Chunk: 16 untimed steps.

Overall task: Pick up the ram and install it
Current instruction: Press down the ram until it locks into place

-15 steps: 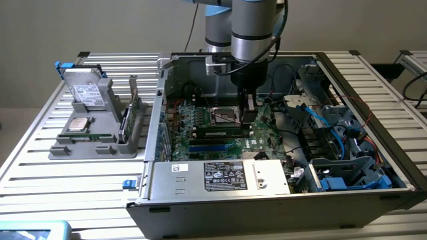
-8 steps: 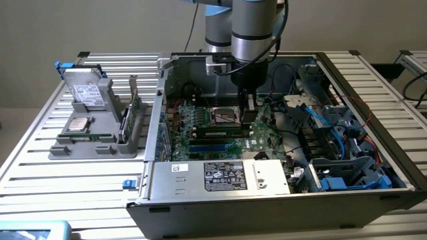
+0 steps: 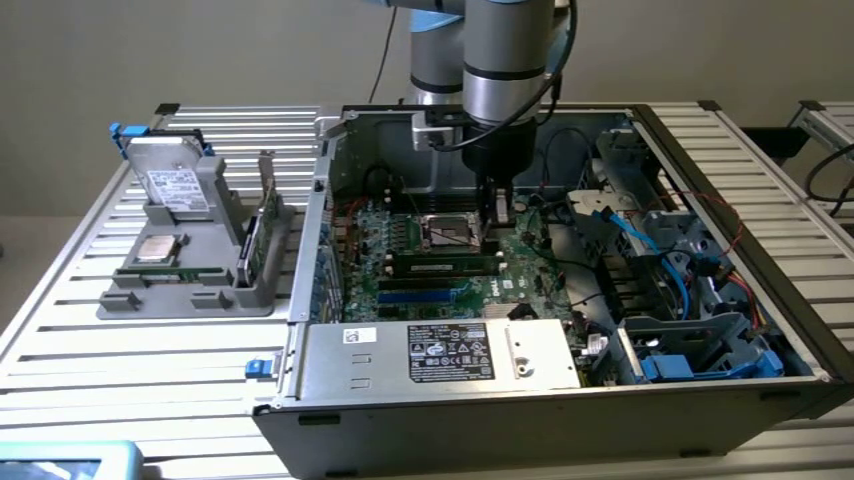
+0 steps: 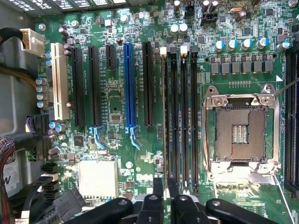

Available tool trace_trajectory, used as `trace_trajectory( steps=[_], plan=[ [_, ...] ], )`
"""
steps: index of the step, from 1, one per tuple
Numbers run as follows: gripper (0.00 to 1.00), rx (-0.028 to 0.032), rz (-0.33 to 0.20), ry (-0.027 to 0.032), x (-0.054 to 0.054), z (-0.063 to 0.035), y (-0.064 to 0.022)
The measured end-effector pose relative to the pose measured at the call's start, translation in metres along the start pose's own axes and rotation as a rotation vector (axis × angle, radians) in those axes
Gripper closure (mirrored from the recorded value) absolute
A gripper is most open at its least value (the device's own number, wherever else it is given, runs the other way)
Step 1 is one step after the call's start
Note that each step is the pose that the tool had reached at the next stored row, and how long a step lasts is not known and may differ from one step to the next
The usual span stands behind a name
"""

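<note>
At the exterior view's left, a grey plastic holder was set on the slatted aluminium table. It was loaded with a silver hard drive and a small square silver processor chip. At mid-frame, inside the open grey metal computer case, the ram, a long thin green stick with a white label, was stood on edge in a black slot of the green motherboard. This slot was just below the metal-framed processor socket. The black gripper was positioned just above the stick's right end; its grip could not be told. In the wrist view the stick was hard to separate from the black slots. Blue cables were tangled at the right, partly hidden.
</note>
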<state>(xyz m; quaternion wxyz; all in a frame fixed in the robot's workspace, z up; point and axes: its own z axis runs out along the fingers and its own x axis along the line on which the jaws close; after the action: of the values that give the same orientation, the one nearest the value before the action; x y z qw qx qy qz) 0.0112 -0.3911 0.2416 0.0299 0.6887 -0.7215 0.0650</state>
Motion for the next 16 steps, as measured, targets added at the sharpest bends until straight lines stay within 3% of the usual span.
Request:
trace_trajectory(
  steps=[2, 6, 7, 9, 11, 12, 16],
  plan=[
    [0.89, -0.0029, 0.008, 0.0005, 0.0001, 0.0003, 0.0002],
    [0.89, -0.0469, 0.008, -0.0021, 0.0006, 0.001, 0.0003],
    [0.89, -0.0497, 0.008, -0.0093, 0.0008, 0.0014, 0.0003],
    [0.89, -0.051, 0.011, -0.0302, 0.0007, 0.0026, 0.0004],
    [0.89, -0.0515, 0.015, -0.0443, 0.0005, 0.0039, 0.0005],
    [0.89, -0.0517, 0.016, -0.0473, 0.0007, 0.0047, 0.0005],
    [0.89, -0.0519, 0.019, -0.048, 0.0035, 0.006, 0.0004]
  ],
)
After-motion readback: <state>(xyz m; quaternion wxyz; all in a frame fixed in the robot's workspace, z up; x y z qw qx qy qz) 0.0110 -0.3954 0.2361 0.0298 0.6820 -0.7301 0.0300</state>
